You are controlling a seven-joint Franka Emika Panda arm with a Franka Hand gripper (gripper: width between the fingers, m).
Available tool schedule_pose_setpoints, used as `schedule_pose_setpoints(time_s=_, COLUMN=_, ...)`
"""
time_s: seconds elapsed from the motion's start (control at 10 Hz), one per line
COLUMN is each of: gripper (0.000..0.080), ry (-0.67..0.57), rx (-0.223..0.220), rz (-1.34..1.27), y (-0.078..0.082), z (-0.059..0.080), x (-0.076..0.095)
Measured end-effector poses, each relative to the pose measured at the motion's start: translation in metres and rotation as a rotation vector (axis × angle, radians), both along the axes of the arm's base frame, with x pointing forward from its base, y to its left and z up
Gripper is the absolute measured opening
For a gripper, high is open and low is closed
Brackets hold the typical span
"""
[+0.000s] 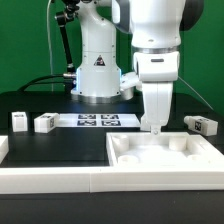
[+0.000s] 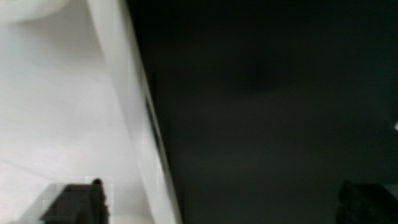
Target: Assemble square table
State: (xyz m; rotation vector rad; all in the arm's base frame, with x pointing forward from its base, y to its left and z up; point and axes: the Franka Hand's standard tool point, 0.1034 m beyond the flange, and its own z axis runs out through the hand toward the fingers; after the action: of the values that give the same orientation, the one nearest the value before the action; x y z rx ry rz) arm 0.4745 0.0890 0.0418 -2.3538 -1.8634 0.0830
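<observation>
The white square tabletop (image 1: 165, 152) lies on the black table at the exterior view's right, raised rim up. My gripper (image 1: 152, 126) hangs over its far rim, open. In the wrist view the tabletop (image 2: 54, 100) fills one side, and its rim (image 2: 135, 110) runs between my fingers. One dark finger (image 2: 71, 205) stands over the white top and the other finger (image 2: 366, 205) over the black table; the gripper (image 2: 217, 206) holds nothing. Two small white legs (image 1: 20, 121) (image 1: 45, 123) lie at the exterior view's left. Another leg (image 1: 203, 124) lies at the right.
The marker board (image 1: 97, 120) lies flat in front of the robot's base (image 1: 98, 75). A long white rail (image 1: 50, 178) edges the near side of the black table. A green backdrop stands behind.
</observation>
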Motion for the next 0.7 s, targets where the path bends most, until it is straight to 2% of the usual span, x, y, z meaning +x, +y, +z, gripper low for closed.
schedule_pose_setpoints(time_s=0.2, gripper=0.0649, ry=-0.012, rx=-0.023, rz=-0.136, y=0.031, z=0.015, x=-0.003)
schedule_pose_setpoints(time_s=0.3, gripper=0.0649, ry=-0.013, rx=-0.027, rz=-0.169, y=0.047, z=0.016, x=-0.005)
schedule_pose_setpoints(time_s=0.4, gripper=0.0649, ry=-0.014, rx=-0.026, rz=-0.161, y=0.054, z=0.015, x=-0.005)
schedule_pose_setpoints(time_s=0.7, gripper=0.0649, ry=-0.012, rx=-0.026, rz=-0.165, y=0.051, z=0.015, x=-0.005)
